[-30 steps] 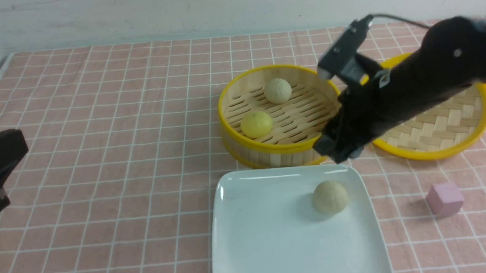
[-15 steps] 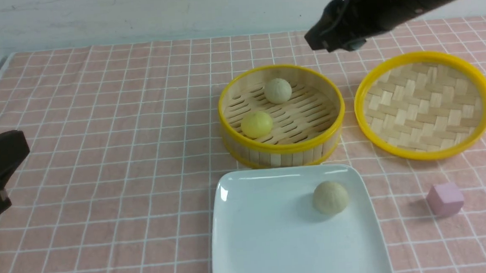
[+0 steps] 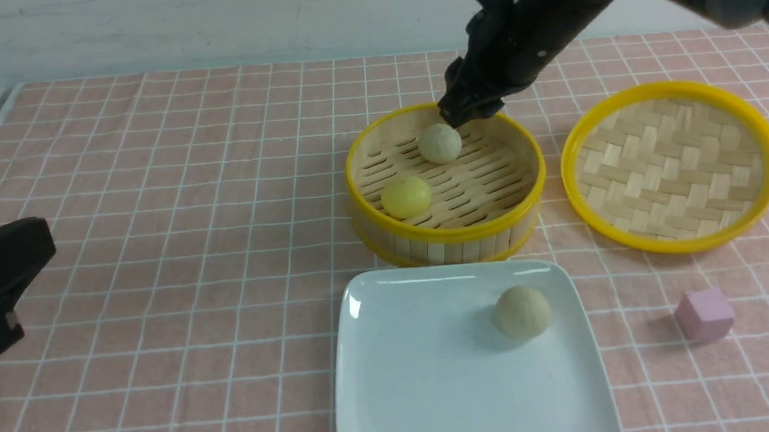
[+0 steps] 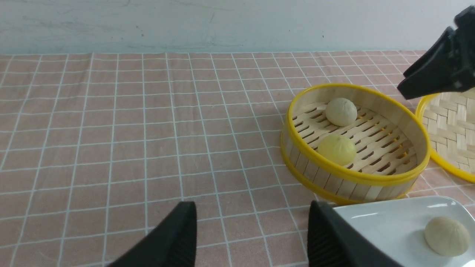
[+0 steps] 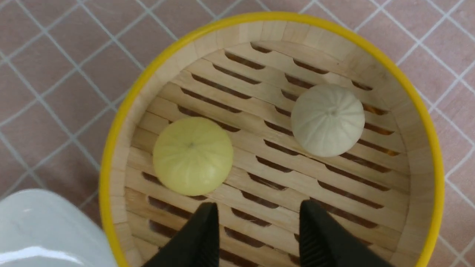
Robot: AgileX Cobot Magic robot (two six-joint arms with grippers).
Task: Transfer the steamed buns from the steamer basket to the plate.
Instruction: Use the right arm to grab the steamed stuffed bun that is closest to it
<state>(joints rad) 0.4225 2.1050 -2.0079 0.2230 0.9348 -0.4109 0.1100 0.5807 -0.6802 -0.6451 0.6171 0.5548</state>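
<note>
The steamer basket (image 3: 449, 235) stands mid-table with two steamed buns inside: a pale beige one (image 3: 439, 144) toward the back and a pale yellow one (image 3: 406, 196) at the front left. A third beige bun (image 3: 522, 312) lies on the white plate (image 3: 422, 387) in front of the basket. My right gripper (image 3: 463, 112) hangs open above the basket's back rim, close over the beige bun, with nothing between its fingers. From its wrist camera both buns (image 5: 327, 119) (image 5: 193, 155) show below the open gripper (image 5: 256, 211). My left gripper (image 4: 250, 211) is open and empty, high above the table's left edge.
A shallow woven bamboo lid (image 3: 672, 165) with a yellow rim lies right of the basket. A small pink cube (image 3: 704, 315) sits right of the plate. The pink checked cloth (image 3: 180, 255) covers the table, and a pale wall runs along the back.
My right arm rose from beside the plate and swung back and left, coming down over the basket's back rim above the beige bun. The left arm barely shifted.
</note>
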